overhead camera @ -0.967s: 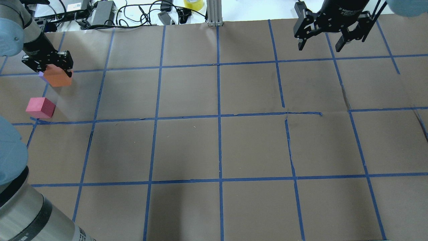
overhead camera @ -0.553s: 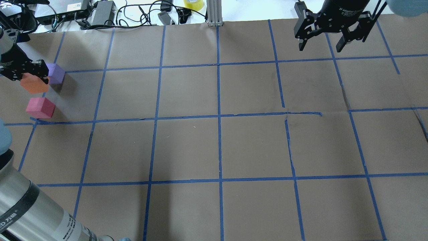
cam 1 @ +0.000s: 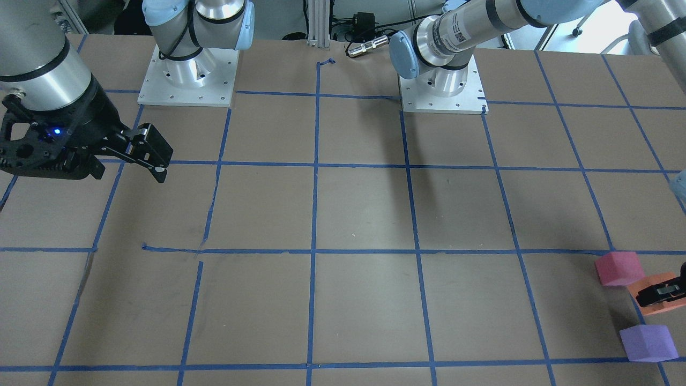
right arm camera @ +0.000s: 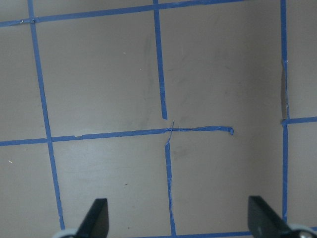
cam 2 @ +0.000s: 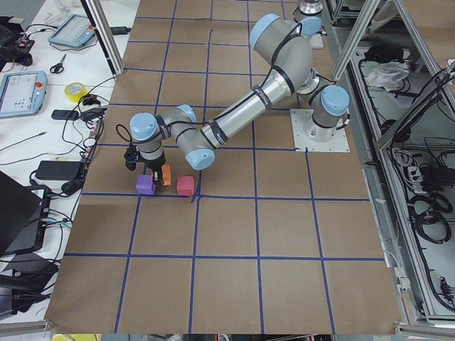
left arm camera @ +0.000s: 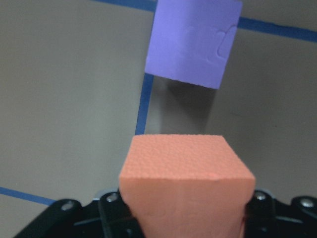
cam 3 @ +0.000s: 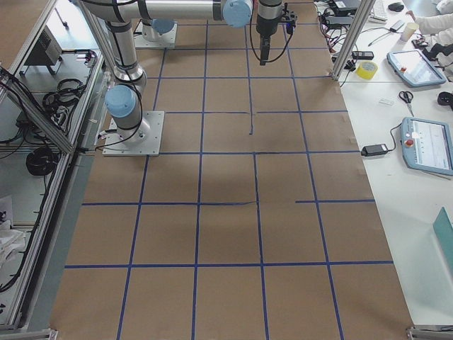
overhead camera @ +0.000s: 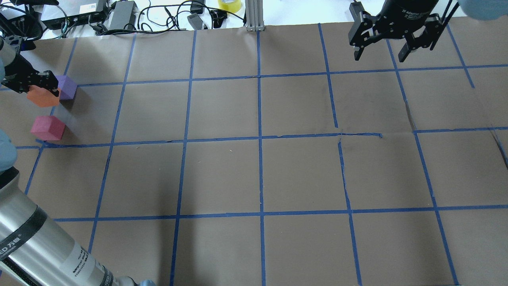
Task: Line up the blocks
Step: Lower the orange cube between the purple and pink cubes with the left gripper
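Refer first to the bench: brown paper covering, gridded with blue tape.

Locate the left arm entering at the near left of the overhead view and reaching to the far left part of the bench. Locate the right arm at the far right of the overhead view, held above the bench.

Check the right tool: jaws spread wide, empty, well apart from all three blocks. Confirm in the right wrist view by the two fingertips at the lower corners, with only paper and tape between them.

Check the left tool: clamped on the orange block, one finger on each opposite side face, as seen in the left wrist view. The block is raised clear of the paper, not resting on it.

Find the purple block on the bench just beyond the orange block, over a tape line, separated by a narrow gap. Find the red-pink block on the bench on the nearer side of the orange block, close to a tape crossing, untouched by either tool. Read the order from the robot outward as red-pink, orange, purple, with the orange block offset slightly toward the bench's left edge.
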`<move>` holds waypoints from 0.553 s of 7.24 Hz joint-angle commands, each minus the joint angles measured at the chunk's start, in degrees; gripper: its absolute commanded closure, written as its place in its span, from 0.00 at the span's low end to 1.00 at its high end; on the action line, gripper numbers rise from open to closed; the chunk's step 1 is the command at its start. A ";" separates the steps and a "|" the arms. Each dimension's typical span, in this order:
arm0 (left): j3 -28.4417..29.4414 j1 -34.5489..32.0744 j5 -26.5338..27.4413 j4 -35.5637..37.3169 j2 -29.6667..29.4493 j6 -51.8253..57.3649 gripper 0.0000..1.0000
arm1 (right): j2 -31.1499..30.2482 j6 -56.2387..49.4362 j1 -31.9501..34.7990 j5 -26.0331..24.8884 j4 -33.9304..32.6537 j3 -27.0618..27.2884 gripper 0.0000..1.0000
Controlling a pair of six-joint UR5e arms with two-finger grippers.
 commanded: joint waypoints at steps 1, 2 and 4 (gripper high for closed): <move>0.07 0.01 -0.08 0.00 -0.85 3.42 1.00 | 0.09 0.00 0.00 -0.03 -0.03 0.12 0.00; 0.07 0.01 0.27 -0.26 -0.76 3.96 1.00 | 0.09 0.00 0.00 0.15 -0.21 0.12 0.00; -0.19 0.10 0.45 -0.44 -0.59 4.40 1.00 | 0.09 0.00 0.00 -0.11 -0.21 0.12 0.00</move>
